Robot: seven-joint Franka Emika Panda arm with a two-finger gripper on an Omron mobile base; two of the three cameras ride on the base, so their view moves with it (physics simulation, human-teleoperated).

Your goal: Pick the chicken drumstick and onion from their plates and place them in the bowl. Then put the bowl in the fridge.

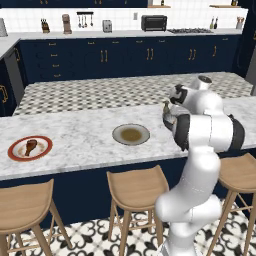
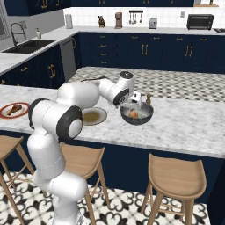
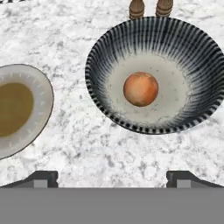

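Observation:
The orange-tan onion lies in the middle of the dark ribbed bowl on the marble island. My gripper hovers just above and short of the bowl, open and holding nothing. In the right base view the gripper hangs over the bowl with the onion inside. The grey-olive plate beside the bowl carries nothing. Far to the left, the chicken drumstick rests on the red-rimmed white plate. The fridge is out of view.
Two wooden shakers stand just behind the bowl. Wooden stools line the island's near edge. Navy cabinets and a back counter with a toaster oven lie beyond a tiled aisle.

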